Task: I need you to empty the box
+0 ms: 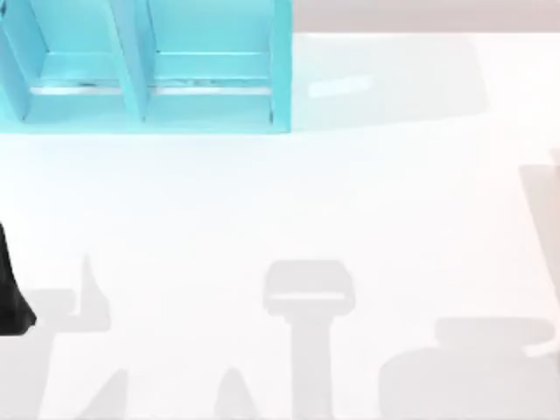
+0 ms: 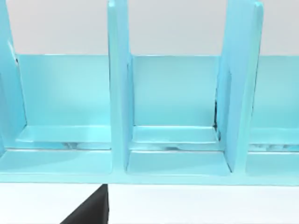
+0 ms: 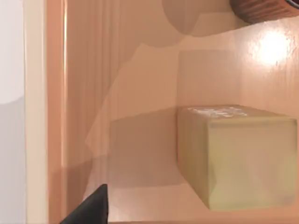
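Note:
The right wrist view looks into the light wooden box (image 3: 55,116). A pale yellow-green block (image 3: 233,158) lies on the box's floor. The edge of a brown ribbed round object (image 3: 261,8) sits farther in, apart from the block. A dark part of my right gripper (image 3: 91,207) hangs above the floor beside the box's wall, a short way from the block and touching nothing. My left gripper (image 2: 88,212) faces the turquoise shelf. A black part of the left arm (image 1: 12,293) stands at the table's left edge.
A turquoise shelf unit (image 1: 144,66) with upright dividers stands at the back left of the white table (image 1: 289,201). In the left wrist view its compartments (image 2: 175,116) hold nothing. Grey shadows of the arms fall on the table's front half.

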Action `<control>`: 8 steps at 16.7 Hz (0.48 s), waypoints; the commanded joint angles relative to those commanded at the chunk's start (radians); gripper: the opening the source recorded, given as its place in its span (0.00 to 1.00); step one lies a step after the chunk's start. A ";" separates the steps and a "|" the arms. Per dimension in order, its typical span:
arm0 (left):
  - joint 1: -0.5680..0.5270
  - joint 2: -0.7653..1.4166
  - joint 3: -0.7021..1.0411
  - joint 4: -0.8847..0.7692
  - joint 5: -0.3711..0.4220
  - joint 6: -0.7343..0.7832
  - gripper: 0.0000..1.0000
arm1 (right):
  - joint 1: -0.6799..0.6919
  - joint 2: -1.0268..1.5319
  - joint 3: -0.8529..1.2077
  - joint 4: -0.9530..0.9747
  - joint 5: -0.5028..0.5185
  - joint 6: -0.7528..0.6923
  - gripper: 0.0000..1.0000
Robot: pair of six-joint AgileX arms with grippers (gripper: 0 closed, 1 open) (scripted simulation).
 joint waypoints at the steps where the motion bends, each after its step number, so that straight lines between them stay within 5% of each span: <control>1: 0.000 0.000 0.000 0.000 0.000 0.000 1.00 | -0.019 0.064 0.050 -0.049 -0.001 -0.020 1.00; 8: 0.000 0.000 0.000 0.000 0.000 0.000 1.00 | -0.098 0.322 0.260 -0.250 -0.003 -0.105 1.00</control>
